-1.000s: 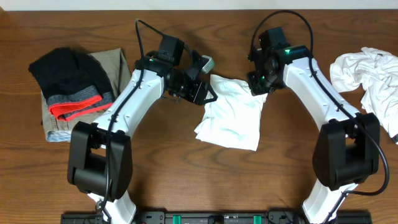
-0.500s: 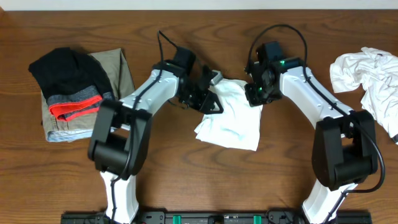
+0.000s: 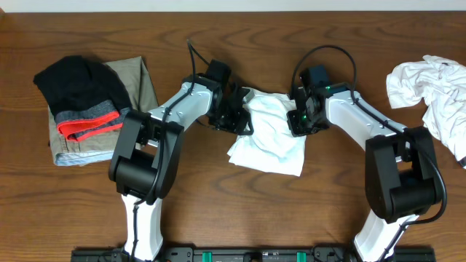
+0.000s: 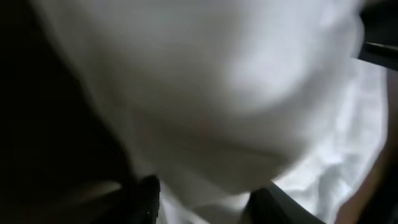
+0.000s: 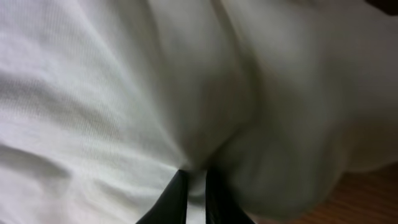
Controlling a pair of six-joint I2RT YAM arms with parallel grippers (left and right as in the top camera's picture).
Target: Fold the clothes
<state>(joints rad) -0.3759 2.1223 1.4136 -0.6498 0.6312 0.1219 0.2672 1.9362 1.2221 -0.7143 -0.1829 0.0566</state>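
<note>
A white garment (image 3: 268,149) lies in the middle of the wooden table, its far edge bunched between my two grippers. My left gripper (image 3: 243,116) is part open around the far-left edge. In the left wrist view the white cloth (image 4: 217,81) fills the frame and runs between the dark fingers (image 4: 208,202). My right gripper (image 3: 298,121) holds the far-right edge. In the right wrist view its fingers (image 5: 198,199) are pinched nearly together on the white cloth (image 5: 93,93). No chest print shows.
A stack of folded clothes sits at the left: a black piece (image 3: 76,84) on a grey piece with red trim (image 3: 87,125) on a khaki piece (image 3: 136,78). A crumpled heap of white garments (image 3: 429,91) lies at the far right edge.
Both grippers have moved down at the garment's far edge. The cloth between them has hardly changed.
</note>
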